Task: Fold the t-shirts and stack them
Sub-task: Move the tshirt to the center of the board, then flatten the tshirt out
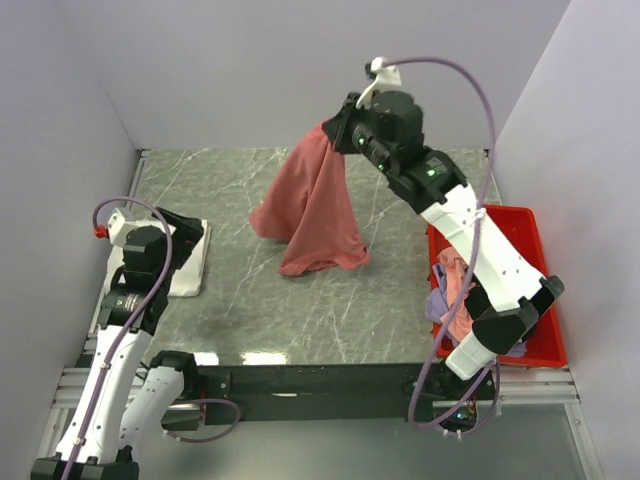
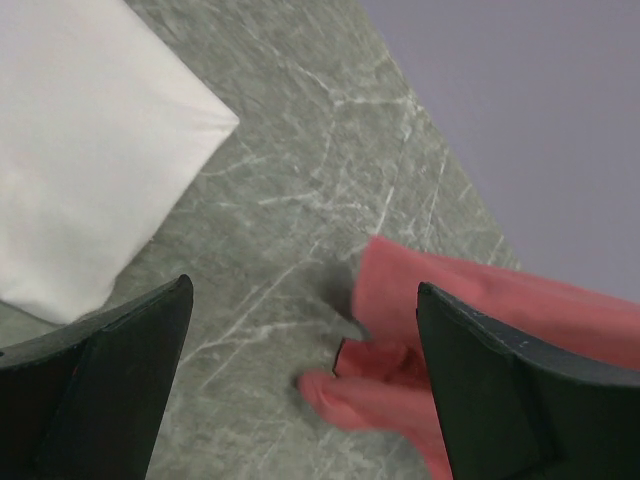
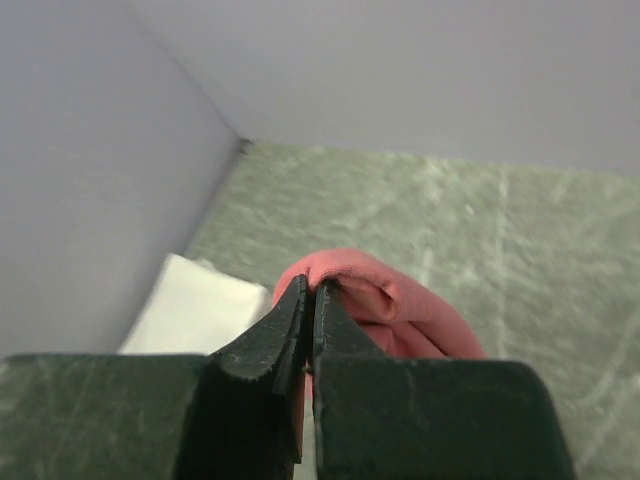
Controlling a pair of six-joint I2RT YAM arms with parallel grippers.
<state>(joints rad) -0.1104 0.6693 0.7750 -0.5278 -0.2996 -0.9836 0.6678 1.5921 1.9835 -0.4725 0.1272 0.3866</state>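
Observation:
A dusty red t-shirt (image 1: 315, 205) hangs from my right gripper (image 1: 333, 128), which is shut on its top edge high over the back of the table; the lower part drapes onto the marble top (image 1: 320, 310). In the right wrist view the jaws pinch a fold of the red t-shirt (image 3: 400, 305) at the right gripper (image 3: 312, 292). A folded white t-shirt (image 1: 188, 262) lies at the left edge, partly under my left gripper (image 1: 172, 232), which is open and empty. In the left wrist view the left gripper (image 2: 300, 375) frames bare marble, with the white t-shirt (image 2: 80, 160) and red t-shirt (image 2: 470, 300) beyond.
A bright red plastic tray (image 1: 520, 240) stands at the right edge under the right arm, holding crumpled pink and lavender shirts (image 1: 452, 290). Grey walls close in the table at the back and both sides.

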